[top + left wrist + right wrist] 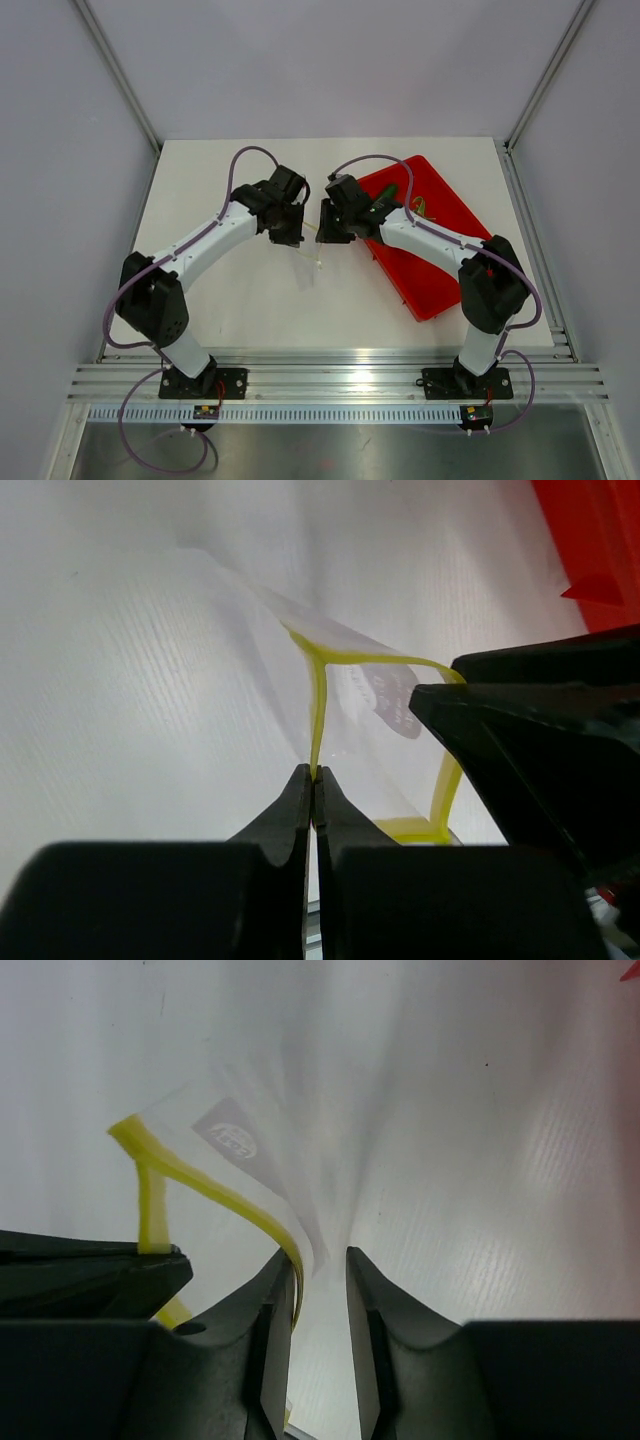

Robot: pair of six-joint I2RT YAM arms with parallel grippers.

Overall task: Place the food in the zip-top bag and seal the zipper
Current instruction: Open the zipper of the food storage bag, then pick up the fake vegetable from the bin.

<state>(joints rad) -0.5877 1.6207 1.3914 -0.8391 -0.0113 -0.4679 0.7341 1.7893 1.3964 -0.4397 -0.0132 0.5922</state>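
Note:
The clear zip-top bag (311,254) hangs between my two grippers over the white table, its mouth pulled apart. My left gripper (315,773) is shut on one side of the yellow-green zipper (319,705). My right gripper (320,1260) is open. The other side of the zipper (215,1193) rests against the inner face of its left finger, and the right finger stands apart from it. In the top view the left gripper (292,232) and right gripper (333,232) face each other closely. The dark green food (386,194) lies in the red tray (432,282), partly behind the right arm.
The red tray sits at the right of the table under the right arm, with a small pink-and-green item (419,207) in it. Metal frame posts stand at the table's far corners. The right gripper's black body (540,740) fills the right of the left wrist view.

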